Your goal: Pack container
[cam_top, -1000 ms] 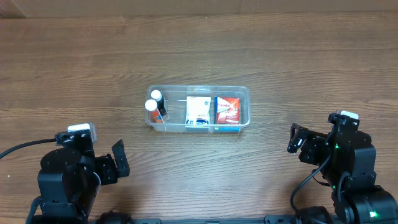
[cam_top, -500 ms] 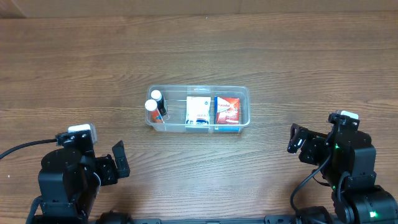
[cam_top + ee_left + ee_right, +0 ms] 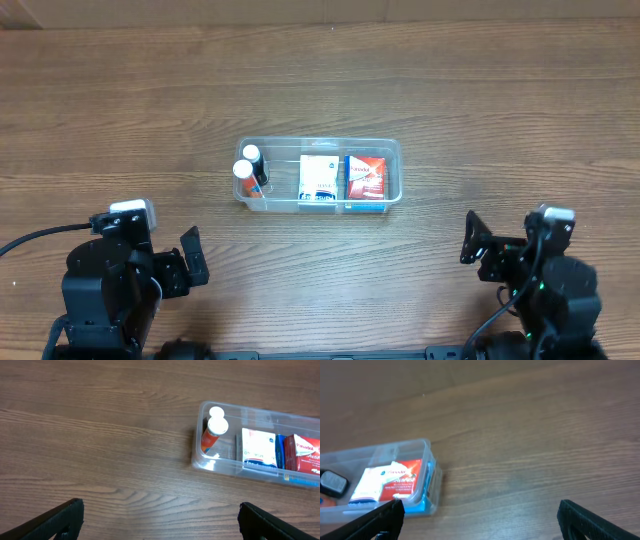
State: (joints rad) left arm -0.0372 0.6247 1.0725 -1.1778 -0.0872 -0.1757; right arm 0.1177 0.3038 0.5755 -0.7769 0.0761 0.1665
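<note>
Apparently the clear rectangular plastic container [image 3: 396, 165] was fully packed; left gripper [image 3: 160, 506] and right gripper [image 3: 480, 506] gaped wide, empty; likely only parking remained.

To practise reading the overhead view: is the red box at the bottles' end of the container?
No, the red box and bottles sit at opposite ends of the container, the white box between them.

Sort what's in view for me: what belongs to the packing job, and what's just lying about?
Job: container; two white-capped tubes; white box; red box, all inside it.
Lying about: nothing.
</note>
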